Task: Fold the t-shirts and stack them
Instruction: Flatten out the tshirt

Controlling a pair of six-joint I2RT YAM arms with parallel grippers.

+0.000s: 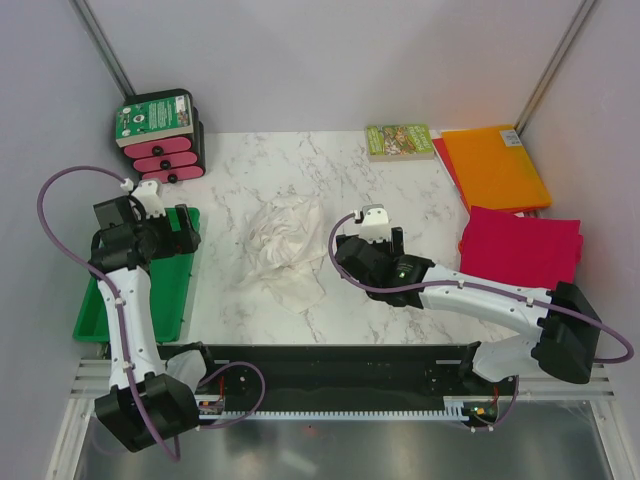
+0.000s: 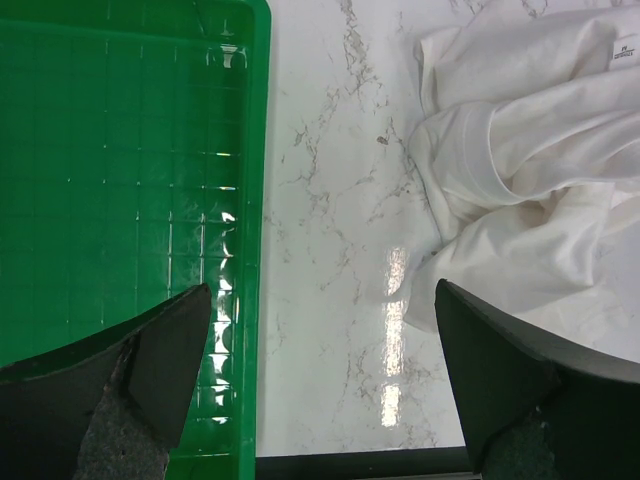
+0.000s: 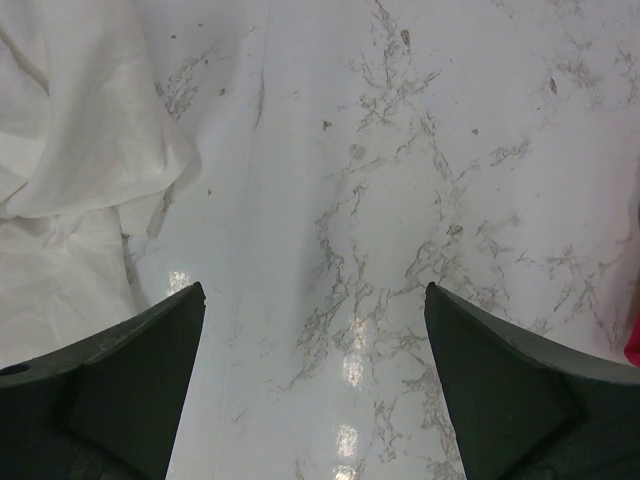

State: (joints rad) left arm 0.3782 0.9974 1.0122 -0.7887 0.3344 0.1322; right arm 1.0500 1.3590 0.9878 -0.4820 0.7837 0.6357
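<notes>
A crumpled white t-shirt (image 1: 285,248) lies in a heap mid-table, unfolded. At the right edge a folded orange t-shirt (image 1: 495,166) lies flat, with a folded magenta t-shirt (image 1: 520,250) just in front of it. My left gripper (image 1: 188,230) hovers open over the tray's right rim, to the left of the white shirt. The left wrist view shows the white shirt (image 2: 520,150) at upper right and nothing between the gripper's (image 2: 322,288) fingers. My right gripper (image 1: 343,255) hangs open over bare marble just right of the heap. In its wrist view the gripper (image 3: 315,287) is empty and the shirt (image 3: 80,180) is at left.
A green tray (image 1: 120,310) sits at the left table edge, its rim (image 2: 255,200) under my left fingers. A black rack with pink pieces and a green book (image 1: 160,135) stands at back left. A small green-covered book (image 1: 398,140) lies at the back, beside the orange shirt.
</notes>
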